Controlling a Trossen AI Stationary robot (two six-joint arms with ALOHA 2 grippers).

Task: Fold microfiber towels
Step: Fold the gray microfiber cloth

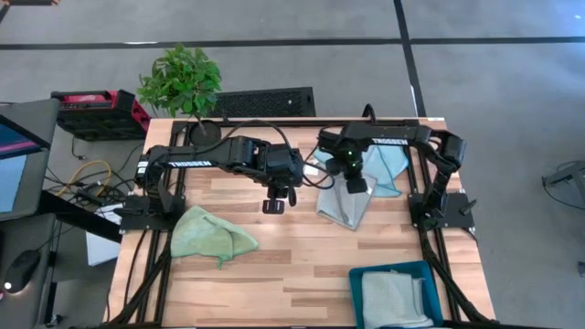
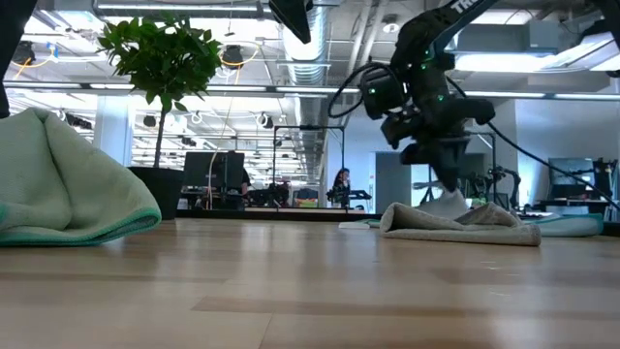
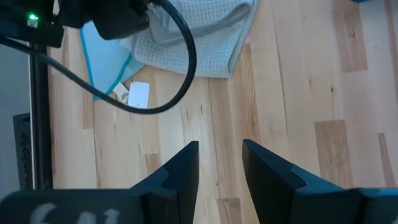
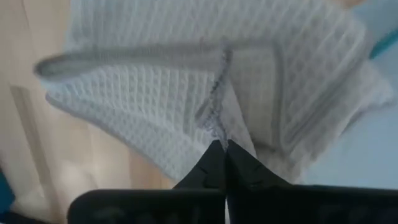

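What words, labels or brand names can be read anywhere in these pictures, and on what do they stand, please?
"TROSSEN", white letters along the left arm in the high view.
White lettering on the right arm in the high view: too small to read.
White letters on the arm at the top edge of the low view: cut off, unreadable.
Small white tag by the light blue towel in the left wrist view: no print can be made out.
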